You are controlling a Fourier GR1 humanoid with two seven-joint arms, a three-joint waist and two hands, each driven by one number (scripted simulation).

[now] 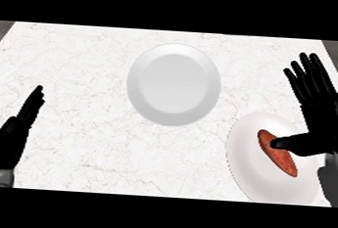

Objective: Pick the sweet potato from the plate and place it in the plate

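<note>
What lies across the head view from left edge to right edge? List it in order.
Left hand → empty plate at the middle → plate holding the sweet potato → sweet potato → right hand, open, its thumb over the sweet potato.

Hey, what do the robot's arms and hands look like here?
Both hands are matte black, with long slender fingers and a thicker thumb. The right hand shows its broad back; the left hand is seen edge-on, so it looks narrow. Each joins a grey forearm at the wrist; only short grey stubs show at the lower edge. No cables, markings or sleeves are visible.
</note>
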